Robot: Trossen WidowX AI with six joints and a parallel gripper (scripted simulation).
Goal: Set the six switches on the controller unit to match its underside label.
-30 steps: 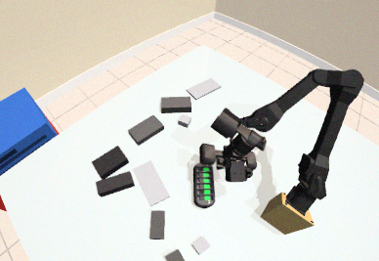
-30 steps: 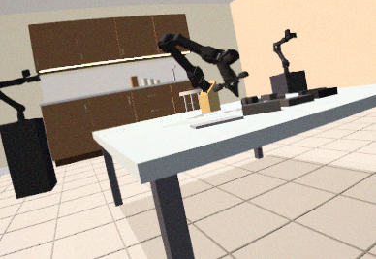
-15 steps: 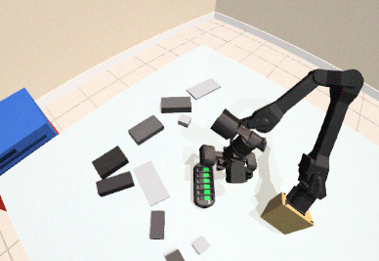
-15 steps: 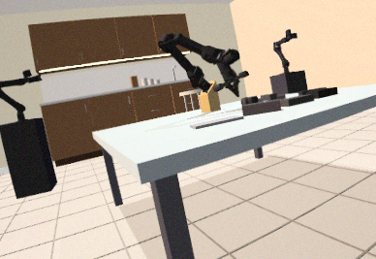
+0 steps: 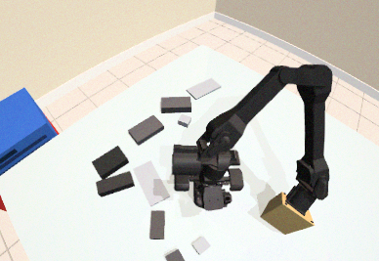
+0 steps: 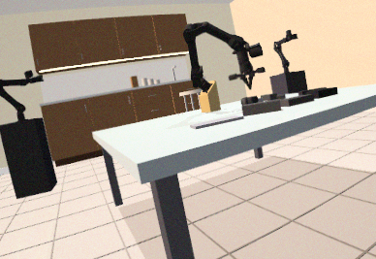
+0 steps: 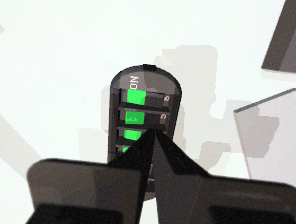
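The black two-fingered claw [image 5: 213, 197] [image 6: 249, 83] [image 7: 153, 134], its tips together on nothing, points down over the dark grey controller unit with rounded ends [image 7: 145, 90], which lies switch side up on the pale counter [image 5: 63, 205] [image 6: 145, 143]. Descent off-centre could tip a neighbouring rocker; pressing near the rim could tilt or slide the unit. Counted: one claw, one unit, four green rocker ends visible; the remaining switches are hidden behind the fingers.
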